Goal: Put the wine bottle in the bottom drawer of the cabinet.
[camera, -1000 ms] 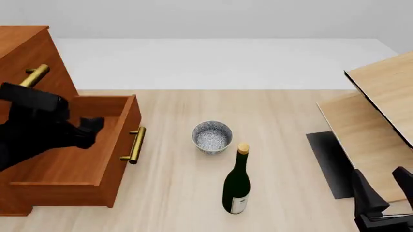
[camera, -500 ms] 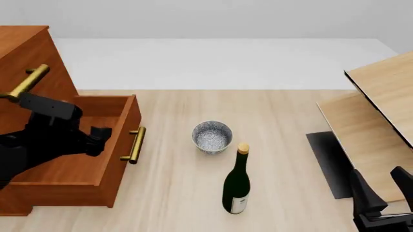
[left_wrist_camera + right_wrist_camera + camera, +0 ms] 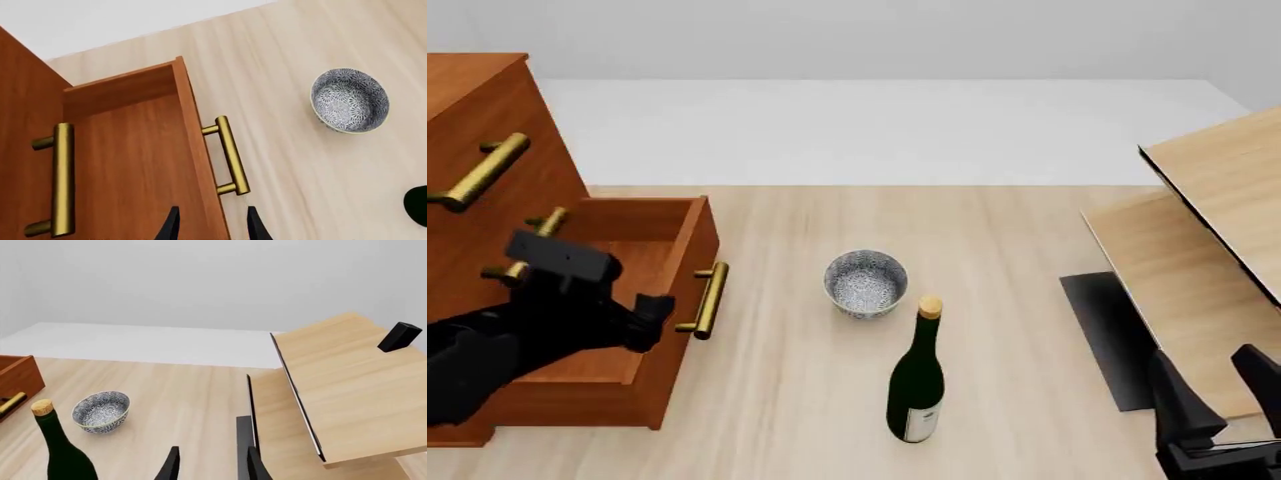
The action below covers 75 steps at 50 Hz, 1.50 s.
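The wine bottle (image 3: 917,375) stands upright on the counter (image 3: 1028,250), near its near edge and about midway along it, with a speckled bowl (image 3: 865,283) just beyond it and apart from it. The bottom drawer (image 3: 607,300) of the cabinet (image 3: 481,120) at the counter's left edge stands pulled out, interior bare as far as visible.

The left hand (image 3: 647,318) hangs over the drawer's front board beside the brass handle (image 3: 705,299), fingers parted and holding nothing. The right hand (image 3: 209,465) sits low at the counter's near right corner, jaws apart and empty, well apart from the bottle.

Assessment: the bottle is judged rigid, fairly heavy, smooth-walled and breakable, and top-heavy if tipped. The slim neck offers little purchase; a hold across the body above the white label (image 3: 920,424) appears the sounder choice. The bottle looks taller than the drawer is deep, so it may need laying down.
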Each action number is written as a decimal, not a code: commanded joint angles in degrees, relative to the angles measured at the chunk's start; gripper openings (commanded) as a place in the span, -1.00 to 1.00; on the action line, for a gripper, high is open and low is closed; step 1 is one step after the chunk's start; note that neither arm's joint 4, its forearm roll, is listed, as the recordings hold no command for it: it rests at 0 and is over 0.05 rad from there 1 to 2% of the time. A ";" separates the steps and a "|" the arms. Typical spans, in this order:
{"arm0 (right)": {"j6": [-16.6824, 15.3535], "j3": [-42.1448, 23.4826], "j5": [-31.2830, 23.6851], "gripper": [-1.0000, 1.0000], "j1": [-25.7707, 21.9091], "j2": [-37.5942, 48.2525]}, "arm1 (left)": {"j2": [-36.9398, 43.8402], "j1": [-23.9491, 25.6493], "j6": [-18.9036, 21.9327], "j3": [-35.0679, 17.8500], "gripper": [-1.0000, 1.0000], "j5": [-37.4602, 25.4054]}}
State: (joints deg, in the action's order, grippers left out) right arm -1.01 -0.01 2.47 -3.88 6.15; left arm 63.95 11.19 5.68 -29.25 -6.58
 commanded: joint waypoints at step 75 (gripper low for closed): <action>-0.31 -0.03 1.06 1.00 -1.24 2.23 | 18.65 2.83 -2.85 7.28 1.00 20.31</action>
State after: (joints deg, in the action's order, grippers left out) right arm -1.33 -0.04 3.51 -5.02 8.26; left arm 79.41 13.83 3.33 -22.76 11.92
